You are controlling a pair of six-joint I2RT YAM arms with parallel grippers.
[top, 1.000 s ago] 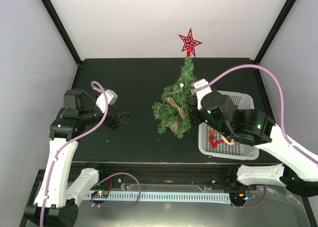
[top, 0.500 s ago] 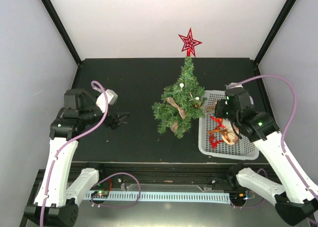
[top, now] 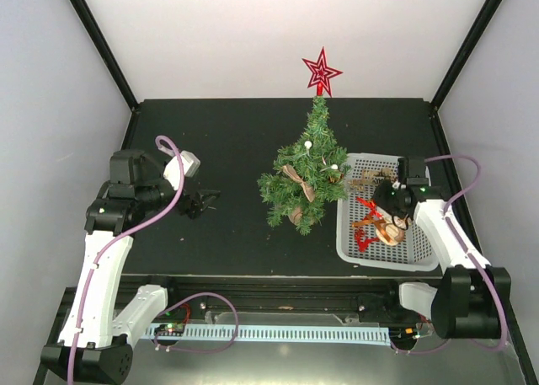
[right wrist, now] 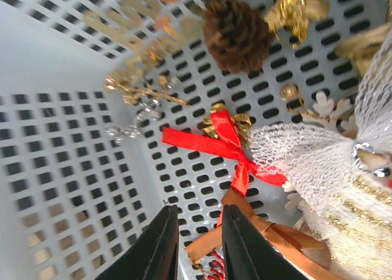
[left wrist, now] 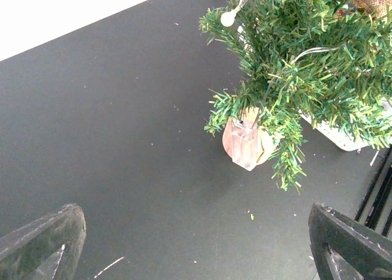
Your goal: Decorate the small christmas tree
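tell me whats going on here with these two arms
Two robot arms are decorating the small christmas tree, which already carries a red star on top, a burlap bow and white balls. The right hand is down in the white basket of ornaments, fingers a narrow gap apart and empty, near a red ribbon bow and a pine cone. The left hand hangs wide open and empty over the table, left of the tree.

Upright green small christmas tree (top: 303, 181)
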